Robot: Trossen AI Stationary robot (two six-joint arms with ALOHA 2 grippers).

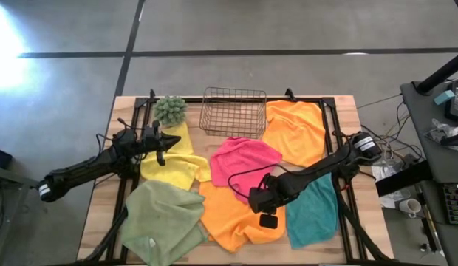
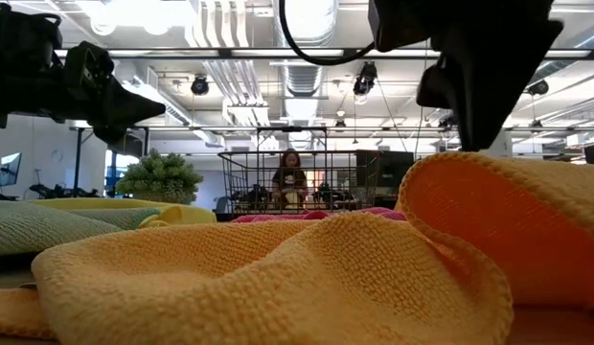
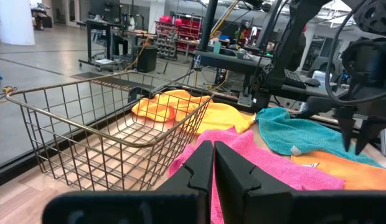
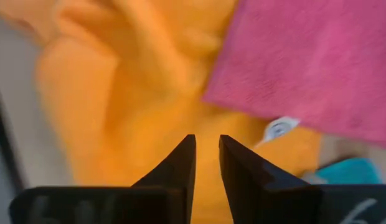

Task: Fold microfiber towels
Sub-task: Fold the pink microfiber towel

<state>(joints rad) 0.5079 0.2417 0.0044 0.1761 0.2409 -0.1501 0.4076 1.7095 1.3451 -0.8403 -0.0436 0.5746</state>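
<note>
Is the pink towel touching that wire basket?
Touching, it seems. In the high view the pink towel meets the wire basket's near rim; the left wrist view shows its edge lying against the basket's corner.

Wire basket (image 1: 233, 111) and spiky green plant (image 1: 171, 109) at the far bench (image 1: 100, 198) edge.
Standing side by side; person (image 2: 289, 178) seated far behind.

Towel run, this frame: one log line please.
phase: pre-grasp | right end effector: above front orange towel, near pink towel, holding nothing | left end effector: over yellow towel, shut, empty | folded: none
</note>
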